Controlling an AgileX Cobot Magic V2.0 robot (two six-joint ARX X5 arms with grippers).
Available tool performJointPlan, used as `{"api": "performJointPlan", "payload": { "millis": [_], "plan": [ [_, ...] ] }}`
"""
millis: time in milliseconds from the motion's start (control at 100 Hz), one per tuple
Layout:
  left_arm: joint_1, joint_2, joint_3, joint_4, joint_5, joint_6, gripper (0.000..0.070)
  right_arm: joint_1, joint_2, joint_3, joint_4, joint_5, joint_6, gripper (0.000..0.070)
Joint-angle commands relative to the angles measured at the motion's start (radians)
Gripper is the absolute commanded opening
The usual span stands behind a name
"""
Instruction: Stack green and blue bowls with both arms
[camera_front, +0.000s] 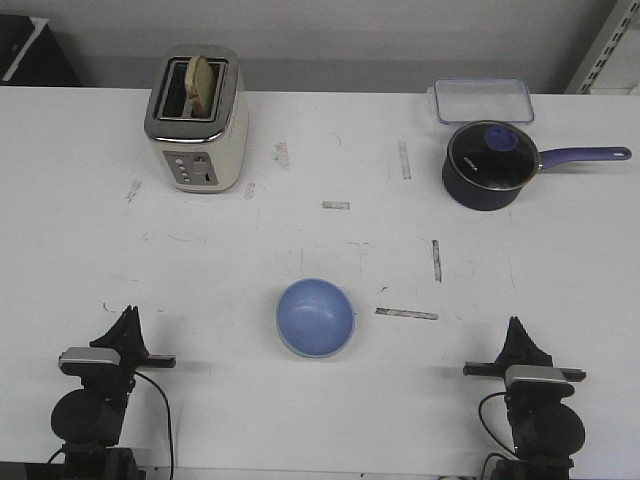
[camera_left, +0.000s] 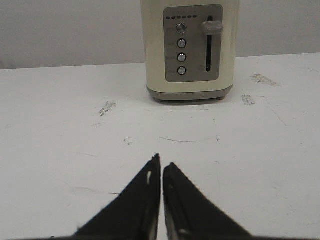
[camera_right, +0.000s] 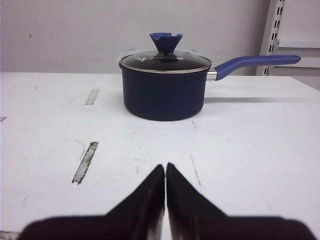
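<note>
The two black jointed arms are sitting at the near edge of the white worktop (camera_front: 80, 250), the left gripper (camera_front: 127, 316) and right gripper (camera_front: 515, 325) both resting with jaws together, holding nothing. The light periwinkle blue glossy bowl (camera_front: 316, 317) is lying between them, near the middle of the worktop, apparently nested on a paler rim.

Right pincer (camera_right: 165, 172) closed, empty, above white table (camera_right: 250, 150); lidded saucepan (camera_right: 164, 90) ahead.
</note>
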Motion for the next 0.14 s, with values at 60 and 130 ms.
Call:
{"api": "performJointPlan", "payload": {
  "millis": [60,130],
  "plan": [
    [0.0,-0.002,-0.021,0.016,0.002,0.001,0.0003,0.001,0.0,-0.002,0.013,0.0,0.009,0.0],
    [0.0,-0.002,-0.021,0.016,0.002,0.001,0.0002,0.001,0.0,-0.002,0.013,0.0,0.009,0.0]
  ]
}}
